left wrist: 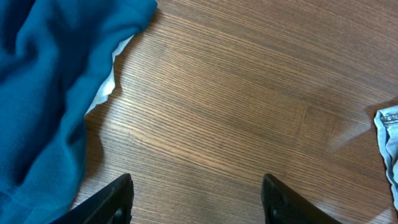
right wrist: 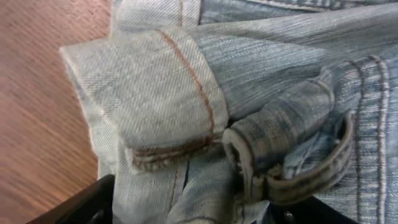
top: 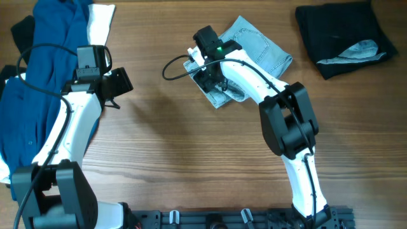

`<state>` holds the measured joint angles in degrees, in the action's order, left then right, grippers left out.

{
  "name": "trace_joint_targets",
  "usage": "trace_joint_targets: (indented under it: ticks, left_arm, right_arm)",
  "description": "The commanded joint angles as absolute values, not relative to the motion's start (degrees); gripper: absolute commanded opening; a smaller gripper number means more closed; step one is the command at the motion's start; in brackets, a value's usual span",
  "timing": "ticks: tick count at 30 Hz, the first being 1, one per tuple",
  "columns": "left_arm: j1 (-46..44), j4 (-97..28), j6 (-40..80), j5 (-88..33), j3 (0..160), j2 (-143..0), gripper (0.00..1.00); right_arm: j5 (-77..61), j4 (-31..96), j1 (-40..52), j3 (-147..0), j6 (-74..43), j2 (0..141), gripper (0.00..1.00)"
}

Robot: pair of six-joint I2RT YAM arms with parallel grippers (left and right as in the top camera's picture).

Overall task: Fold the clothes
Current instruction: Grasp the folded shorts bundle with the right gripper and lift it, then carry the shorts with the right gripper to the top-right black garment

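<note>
The light-blue faded denim jeans (top: 261, 48) lie in a small folded bundle on the brown wooden table (top: 172, 146), toward its far side. The close view shows a rolled leg hem (right wrist: 168, 93) with orange stitching and a thick belt loop (right wrist: 292, 149) sticking up, so the bundle is not flat and neat yet. I think denim like this is thick and a bit heavy. It bends, but it does not flop like a thin shirt, and it is rough, so it should not slip. A good place to grab looks like the thick hem or the waistband, where many layers meet. The right gripper (top: 208, 76) is right over the near corner of the jeans. Its two black fingers (right wrist: 84, 202) stand apart with denim between them, not squeezed tight. The left gripper (left wrist: 196, 199) is well away from the jeans, over bare wood, with its fingers wide apart and nothing in them. Past it, farther from the jeans, is a rumpled dark blue shirt (top: 38, 76). On the other side of the jeans lies a black cloth with a grey patch (top: 340, 32).
</note>
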<state>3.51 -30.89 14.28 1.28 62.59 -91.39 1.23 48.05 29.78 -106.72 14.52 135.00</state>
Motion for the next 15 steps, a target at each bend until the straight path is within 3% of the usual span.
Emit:
trace_joint_targets:
  ticks: [1,6,11,12,13,14,15]
  left_arm:
    - [3.7,-30.9,13.9,2.0,62.6,-91.7,0.66]
    - [3.7,-30.9,13.9,2.0,62.6,-91.7,0.66]
    - [3.7,-30.9,13.9,2.0,62.6,-91.7,0.66]
    - [3.7,-30.9,14.0,2.0,62.6,-91.7,0.66]
    - [3.7,-30.9,14.0,2.0,62.6,-91.7,0.66]
    - [3.7,-30.9,14.0,2.0,62.6,-91.7,0.66]
    - [3.7,-30.9,14.0,2.0,62.6,-91.7,0.66]
  right_arm:
    - [-7.8,49.9,29.4,-99.9,13.5,146.3,0.86]
    - [-8.6,45.2,29.4,-94.3,14.9,146.9,0.92]
    - [-1.1,38.3,29.4,-88.0,11.1,146.9,0.88]
    - [0.8,38.4,29.4,-87.8,9.4,146.9,0.83]
    - [2.3,38.4,29.4,-87.8,7.9,146.9,0.72]
    - [4.1,38.4,29.4,-87.8,5.7,146.9,0.45]
    - [4.5,38.4,29.4,-87.9,4.5,146.9,0.25]
